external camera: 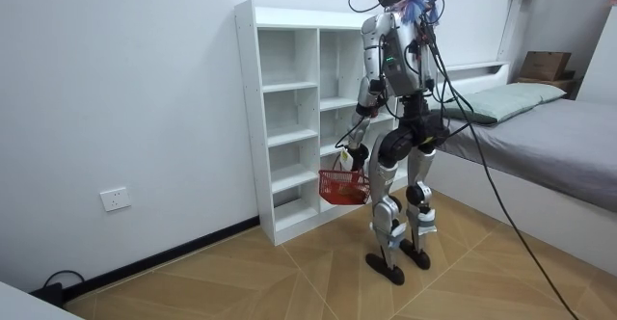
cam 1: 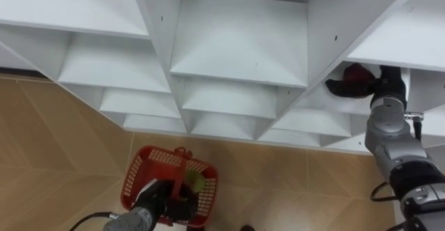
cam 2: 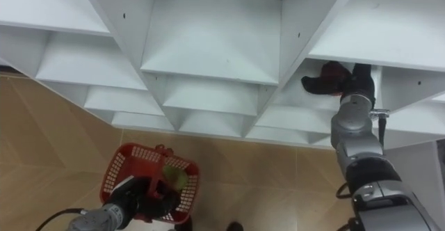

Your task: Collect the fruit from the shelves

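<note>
A red fruit [cam 1: 356, 72] lies in a shelf compartment of the white closet [cam 1: 236, 43], on the right side. My right hand [cam 1: 344, 87] reaches into that compartment, its dark fingers open at the fruit. Low on the left, my left hand [cam 1: 164, 197] is shut on the handle of a red plastic basket [cam 1: 142, 172] that hangs above the wooden floor. Inside the basket lies a green fruit [cam 1: 197, 182]. In the room view I stand upright close to the closet [external camera: 289, 118], with the basket [external camera: 342, 187] at knee height beside it.
The other compartments in sight hold nothing. Wooden floor [cam 1: 62, 140] stretches out to the left below the shelves. A bed [external camera: 540, 137] stands behind me at the room view's right, and a bare wall [external camera: 125, 98] is at its left.
</note>
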Robot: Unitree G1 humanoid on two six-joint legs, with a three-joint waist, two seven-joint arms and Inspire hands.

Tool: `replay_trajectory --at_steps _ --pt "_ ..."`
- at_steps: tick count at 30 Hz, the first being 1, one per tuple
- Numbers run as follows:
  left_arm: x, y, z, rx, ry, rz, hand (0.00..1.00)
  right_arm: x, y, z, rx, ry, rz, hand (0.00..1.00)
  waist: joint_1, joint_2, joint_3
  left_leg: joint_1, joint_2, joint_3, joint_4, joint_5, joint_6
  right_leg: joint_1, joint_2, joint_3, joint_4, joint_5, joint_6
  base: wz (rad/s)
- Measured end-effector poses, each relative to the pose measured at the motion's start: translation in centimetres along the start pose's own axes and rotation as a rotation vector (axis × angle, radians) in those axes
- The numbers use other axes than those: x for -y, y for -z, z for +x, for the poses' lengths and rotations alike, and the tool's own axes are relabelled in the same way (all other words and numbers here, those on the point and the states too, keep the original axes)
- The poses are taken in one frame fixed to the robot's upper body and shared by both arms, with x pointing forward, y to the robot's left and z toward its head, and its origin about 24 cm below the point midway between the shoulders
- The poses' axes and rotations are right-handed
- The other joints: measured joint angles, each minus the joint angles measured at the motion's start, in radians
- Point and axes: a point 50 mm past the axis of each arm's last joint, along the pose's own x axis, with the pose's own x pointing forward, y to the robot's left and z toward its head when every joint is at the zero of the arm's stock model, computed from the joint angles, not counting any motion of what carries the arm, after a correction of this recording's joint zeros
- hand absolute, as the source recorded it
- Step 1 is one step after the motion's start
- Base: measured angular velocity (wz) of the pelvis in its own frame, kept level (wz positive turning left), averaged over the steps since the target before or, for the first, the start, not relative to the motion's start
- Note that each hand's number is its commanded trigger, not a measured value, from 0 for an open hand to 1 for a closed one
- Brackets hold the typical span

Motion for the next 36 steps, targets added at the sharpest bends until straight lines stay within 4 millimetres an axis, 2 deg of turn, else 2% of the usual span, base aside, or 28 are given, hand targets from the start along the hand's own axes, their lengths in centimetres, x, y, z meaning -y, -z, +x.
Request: replay_trajectory --at_steps 10,35,36 --pt "0.4 0.3 0.1 -0.015 0.014 0.014 1.0 -0.2 1.1 -0.3 -0.037 -0.003 -0.01 0.0 0.002 0.004 0.0029 0.0 0.0 0.0 0.0 0.0 0.0 0.0 0.0 -0.001 -0.001 0.0 0.0 0.0" --pt "0.6 0.0 0.3 -0.01 0.017 0.014 1.0 -0.5 1.4 -0.4 -0.034 0.0 -0.053 0.0 0.007 0.006 0.0039 -0.021 0.0 0.0 0.0 0.005 -0.001 -0.023 0.0 -0.002 0.0 0.0 0.0 0.0" --pt "0.6 0.0 0.3 -0.009 0.018 0.014 1.0 -0.5 1.4 -0.4 -0.034 0.001 -0.053 0.25 0.008 0.006 0.0039 -0.021 0.0 0.0 0.0 0.005 -0.001 -0.023 0.0 -0.002 0.0 0.0 0.0 0.0"
